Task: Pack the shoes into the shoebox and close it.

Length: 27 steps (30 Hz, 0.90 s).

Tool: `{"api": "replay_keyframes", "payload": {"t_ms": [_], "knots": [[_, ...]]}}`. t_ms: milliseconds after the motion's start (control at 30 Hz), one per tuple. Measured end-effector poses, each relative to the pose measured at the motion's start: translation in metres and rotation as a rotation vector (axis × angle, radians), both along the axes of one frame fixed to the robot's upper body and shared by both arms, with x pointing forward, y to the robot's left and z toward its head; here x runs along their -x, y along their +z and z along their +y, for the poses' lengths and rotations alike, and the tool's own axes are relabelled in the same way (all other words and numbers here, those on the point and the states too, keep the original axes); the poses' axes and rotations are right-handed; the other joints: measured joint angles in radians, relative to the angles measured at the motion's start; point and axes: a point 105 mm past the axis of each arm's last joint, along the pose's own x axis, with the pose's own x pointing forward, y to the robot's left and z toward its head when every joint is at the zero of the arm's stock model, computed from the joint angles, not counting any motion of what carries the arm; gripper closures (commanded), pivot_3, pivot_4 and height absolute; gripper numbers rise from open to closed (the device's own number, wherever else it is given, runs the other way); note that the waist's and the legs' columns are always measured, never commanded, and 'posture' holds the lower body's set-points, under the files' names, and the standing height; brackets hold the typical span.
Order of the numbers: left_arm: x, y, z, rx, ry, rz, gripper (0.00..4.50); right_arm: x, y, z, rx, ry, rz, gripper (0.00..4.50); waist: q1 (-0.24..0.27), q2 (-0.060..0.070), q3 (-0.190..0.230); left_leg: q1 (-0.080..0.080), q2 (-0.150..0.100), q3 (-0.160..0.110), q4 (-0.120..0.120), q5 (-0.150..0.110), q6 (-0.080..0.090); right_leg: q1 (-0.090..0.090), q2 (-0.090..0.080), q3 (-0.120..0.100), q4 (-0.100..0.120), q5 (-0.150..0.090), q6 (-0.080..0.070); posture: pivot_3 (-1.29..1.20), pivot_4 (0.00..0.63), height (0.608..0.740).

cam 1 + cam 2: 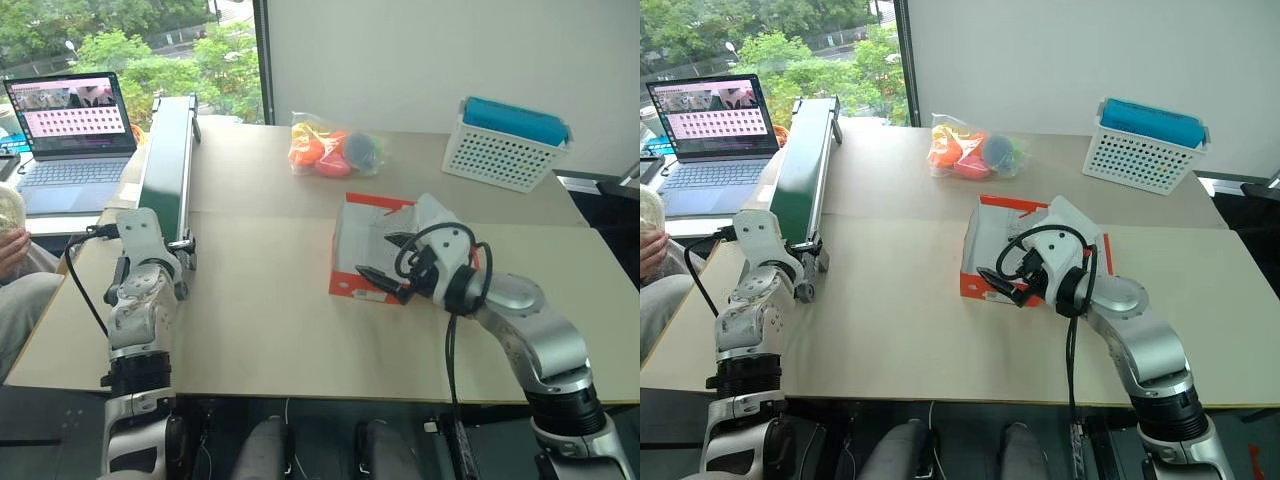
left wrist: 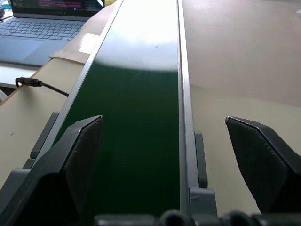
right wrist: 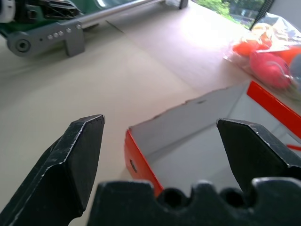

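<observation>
Open shoebox [image 1: 372,245] on the tabletop [image 1: 260,320]: light, thin, crushable cardboard, best taken by a wall edge; both grippers' fingers [image 3: 80,155] spread, empty.

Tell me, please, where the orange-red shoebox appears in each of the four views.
Left eye: shoebox at centre, partly behind the right end effector.
Right eye: centre.
Left wrist: absent.
Right wrist: lower middle, open.
Shared landmark: clear bag of coloured things, beyond the box.
</observation>
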Motion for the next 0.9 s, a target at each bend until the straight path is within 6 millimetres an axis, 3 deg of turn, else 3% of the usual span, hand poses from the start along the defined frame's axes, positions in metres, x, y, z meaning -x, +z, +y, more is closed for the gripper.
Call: {"api": "replay_keyframes", "payload": {"t_ms": [633,900], "knots": [[-0.001,-0.004,-0.007,-0.005,-0.018,0.013,0.02,-0.011,-0.007,0.007,0.001,-0.032,-0.009,0.0,0.0,0.0,0.0,0.0,0.0,0.0,0.0,0.0,-0.001,0.0,0.0,0.0,0.001,0.0,0.0,0.0,0.15,0.699],[-0.002,-0.004,-0.007,-0.006,-0.02,0.016,0.02,-0.018,-0.012,0.0,0.008,-0.112,0.001,0.0,0.001,0.0,0.0,0.0,0.0,0.0,0.0,0.001,-0.001,0.0,0.0,0.0,0.0,0.0,0.0,0.0,0.15,0.699]]}}
